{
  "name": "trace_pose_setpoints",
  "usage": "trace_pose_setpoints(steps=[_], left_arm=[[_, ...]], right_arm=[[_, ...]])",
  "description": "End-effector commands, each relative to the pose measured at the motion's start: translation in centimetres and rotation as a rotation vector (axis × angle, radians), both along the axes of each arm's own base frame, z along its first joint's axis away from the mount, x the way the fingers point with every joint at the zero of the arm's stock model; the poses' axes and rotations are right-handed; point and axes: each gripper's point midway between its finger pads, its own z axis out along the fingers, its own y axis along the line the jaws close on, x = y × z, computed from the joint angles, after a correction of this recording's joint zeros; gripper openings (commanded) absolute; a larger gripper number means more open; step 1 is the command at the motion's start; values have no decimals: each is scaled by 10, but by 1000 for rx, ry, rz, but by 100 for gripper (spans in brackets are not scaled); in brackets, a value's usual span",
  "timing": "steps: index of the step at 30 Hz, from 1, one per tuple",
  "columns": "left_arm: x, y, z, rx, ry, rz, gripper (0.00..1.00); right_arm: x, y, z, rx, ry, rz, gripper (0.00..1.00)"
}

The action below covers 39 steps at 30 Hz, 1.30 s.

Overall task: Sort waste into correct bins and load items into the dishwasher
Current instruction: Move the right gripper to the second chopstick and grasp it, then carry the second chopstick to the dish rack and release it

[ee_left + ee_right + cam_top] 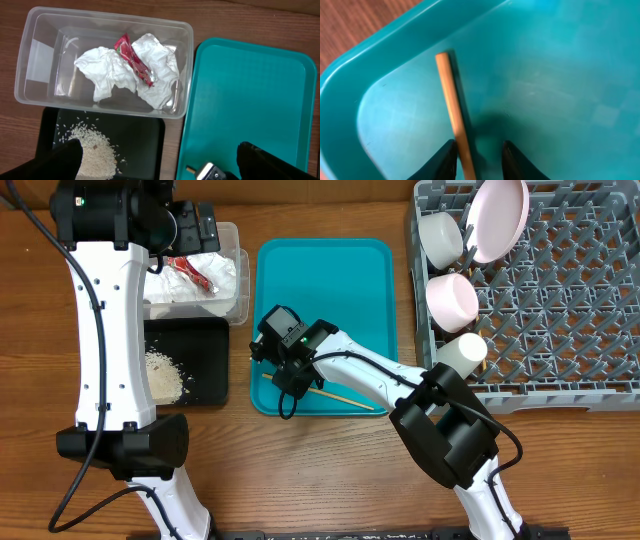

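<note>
the right arm [370, 370] stretches to the front-left corner of the teal tray [560, 75], right gripper [479, 152] narrowly apart astride a chopstick [451, 100]; the left gripper [160, 160] hangs spread wide above the clear tub [27, 65].

Wooden chopstick [453, 105] flat (on tray [560, 75])

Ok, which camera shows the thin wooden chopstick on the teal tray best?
Right wrist: the thin wooden chopstick sits close up, between the right gripper's fingers. Overhead shows a good length of it poking from under the gripper. Left wrist shows perhaps just its tip.
</note>
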Motion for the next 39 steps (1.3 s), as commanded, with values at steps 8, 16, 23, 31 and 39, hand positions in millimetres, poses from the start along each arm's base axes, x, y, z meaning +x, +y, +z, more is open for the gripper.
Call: trace_pose_setpoints(steps=[8,16,23,31,39], left_arm=[[0,1,7,-1,-23,17,100],[0,0,7,-1,-23,17,100],[0,0,7,-1,-23,17,100],[0,0,7,-1,-23,17,100],[0,0,7,-1,-23,17,100]], right_arm=[[25,-33,-37,-111,-50,-202,22],[42,-48,-37,-33,24,-405,14],[43,-54,-37,-26,56,-462,4],[68,-41,23,73,44,-513,4],[121,-72,189,277,-69,-603,4]])
